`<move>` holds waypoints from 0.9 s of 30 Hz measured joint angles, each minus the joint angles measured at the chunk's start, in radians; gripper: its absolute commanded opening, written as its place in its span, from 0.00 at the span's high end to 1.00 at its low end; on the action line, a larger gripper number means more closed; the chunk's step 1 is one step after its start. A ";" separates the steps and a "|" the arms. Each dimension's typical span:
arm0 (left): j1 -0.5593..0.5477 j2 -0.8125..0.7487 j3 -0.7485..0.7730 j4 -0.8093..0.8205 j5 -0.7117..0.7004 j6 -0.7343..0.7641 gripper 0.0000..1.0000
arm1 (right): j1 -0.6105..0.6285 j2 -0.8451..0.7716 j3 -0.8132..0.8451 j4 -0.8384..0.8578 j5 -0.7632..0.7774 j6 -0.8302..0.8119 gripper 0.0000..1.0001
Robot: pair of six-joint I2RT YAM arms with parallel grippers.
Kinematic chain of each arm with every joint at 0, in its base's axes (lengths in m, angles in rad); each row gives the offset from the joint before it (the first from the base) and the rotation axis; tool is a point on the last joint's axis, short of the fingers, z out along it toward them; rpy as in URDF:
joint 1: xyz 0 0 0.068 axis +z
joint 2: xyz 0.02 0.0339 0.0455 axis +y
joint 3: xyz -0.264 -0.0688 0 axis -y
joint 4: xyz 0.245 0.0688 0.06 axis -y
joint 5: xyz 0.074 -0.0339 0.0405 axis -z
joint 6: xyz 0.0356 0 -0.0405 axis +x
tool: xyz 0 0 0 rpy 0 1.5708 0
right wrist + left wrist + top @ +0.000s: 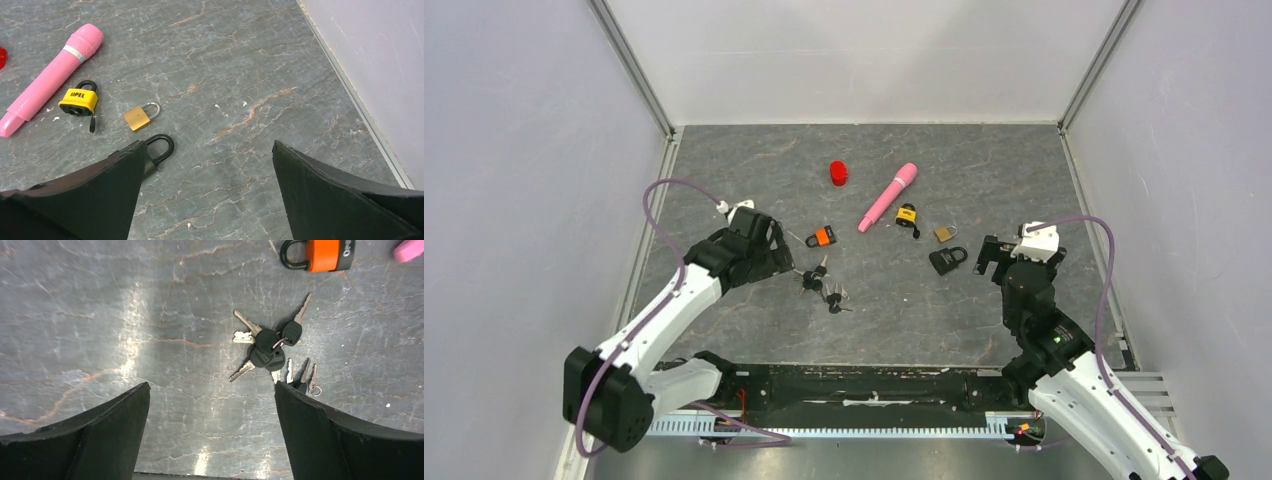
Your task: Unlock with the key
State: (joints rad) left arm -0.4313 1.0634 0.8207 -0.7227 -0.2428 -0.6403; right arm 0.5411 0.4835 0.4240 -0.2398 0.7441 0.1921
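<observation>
1. Standing at the near edge of the table (924, 320), I see the left gripper (211, 390) hovering with its jaws spread wide and nothing between them. The right gripper (207, 145) hangs equally wide and empty on the other side.
2. Step in hand, as I judge it: picking up a key. The key bunch (267, 347), black-headed, lies flat just beyond the left gripper's fingertips. A smaller key set (300, 377) lies beside it, partly hidden by the finger on the right of the wrist view.
3. Procedure: bring the left gripper forward and sideways until the bunch sits between the jaws. Lower until the pads near the table, then close on one black head, not on a blade. Flat keys will probably slide, so a slow close is advised.
4. Which key fits which lock cannot be told from here.
5. Beyond the keys lies the orange padlock (325, 251), flat, with its shackle closed.
6. Near the right gripper lies the black padlock (160, 147), its body hidden behind one finger. Just beyond it lies the brass padlock (137, 117), then the yellow padlock (79, 100) with a small dark piece at its lower edge, perhaps a key.
7. Farther off, the pink cylinder (50, 75) lies beside the yellow padlock. Farthest is a red object (838, 173).
8. Containers: none shows in any view; every item lies loose on the table.
</observation>
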 measured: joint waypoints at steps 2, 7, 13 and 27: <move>0.000 0.051 0.011 -0.009 0.023 -0.039 0.03 | 0.000 -0.003 -0.001 0.003 -0.010 0.002 0.02; -0.037 0.177 0.042 -0.009 0.063 -0.121 0.08 | 0.000 -0.052 -0.037 0.017 -0.026 0.011 0.02; -0.103 0.311 0.062 0.034 0.071 -0.205 0.12 | 0.000 -0.088 -0.071 0.016 -0.035 0.019 0.02; -0.127 0.578 0.142 0.113 0.063 -0.261 0.33 | 0.000 -0.081 -0.079 0.016 -0.037 0.026 0.02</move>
State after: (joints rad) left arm -0.5579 1.6409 0.9623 -0.6102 -0.1799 -0.9009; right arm 0.5411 0.4023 0.3454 -0.2234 0.7074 0.2180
